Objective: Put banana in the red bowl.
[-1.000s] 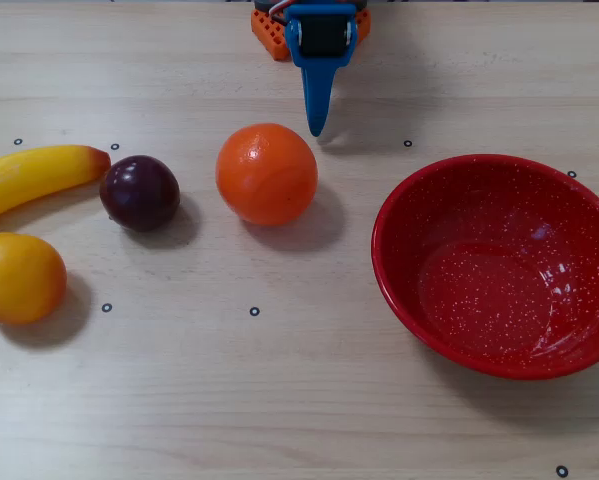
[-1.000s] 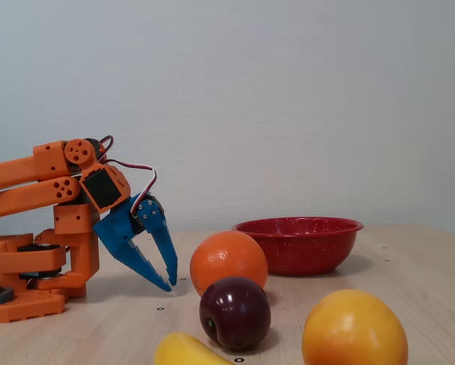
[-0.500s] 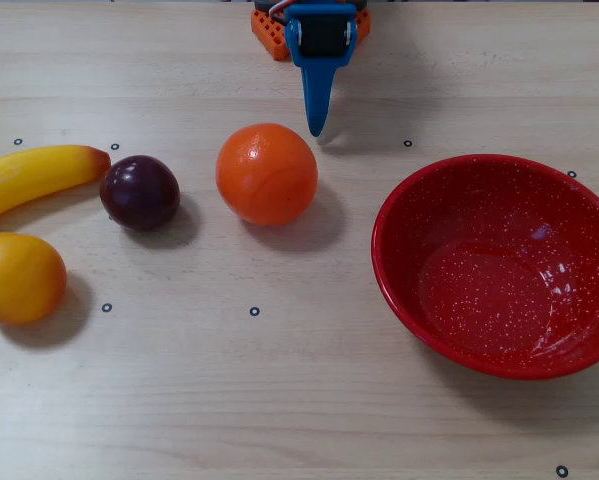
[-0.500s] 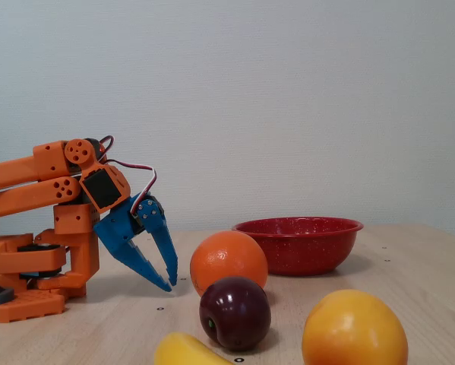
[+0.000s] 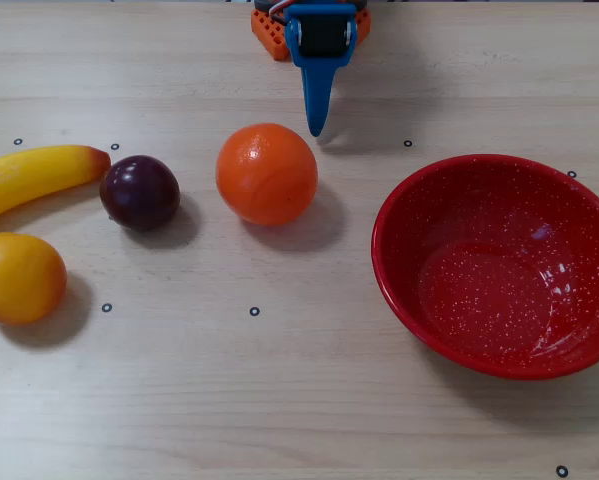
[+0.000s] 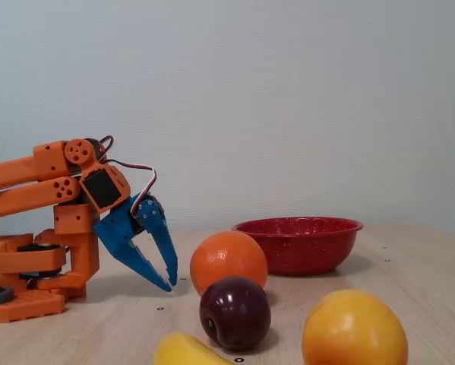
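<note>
The yellow banana (image 5: 34,175) lies at the left edge of the table in the overhead view, its orange-red tip pointing at a dark plum; only its end (image 6: 185,351) shows at the bottom of the fixed view. The red bowl (image 5: 499,300) with white speckles sits empty at the right (image 6: 299,247). My blue gripper (image 5: 316,130) hangs near the arm's base at the top centre, tips just above the table (image 6: 170,285), shut and holding nothing, well away from the banana.
An orange ball (image 5: 267,173) sits just below the gripper in the overhead view. The dark plum (image 5: 140,192) lies between ball and banana. A round yellow-orange fruit (image 5: 17,277) rests below the banana. The orange arm base (image 6: 30,258) stands at the table's far edge.
</note>
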